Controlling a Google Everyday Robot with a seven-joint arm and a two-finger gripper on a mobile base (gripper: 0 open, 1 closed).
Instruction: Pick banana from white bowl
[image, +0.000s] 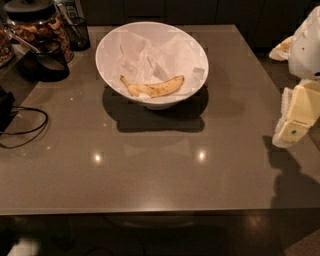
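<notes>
A curved yellow banana (154, 87) with brown speckles lies in the near part of the white bowl (112, 37), stem tip to the left. The bowl stands at the back middle of the grey table (150, 165) and has crumpled white paper inside. My gripper (295, 117) is at the right edge of the view, far to the right of the bowl and beside the table's right side. Only its pale yellow and white body shows there. It holds nothing that I can see.
A dark glass jar (37, 22) with snacks stands at the back left, with a black mesh cup (77, 32) and a dark bowl (47, 65) beside it. A black cable (25, 127) loops over the table's left edge.
</notes>
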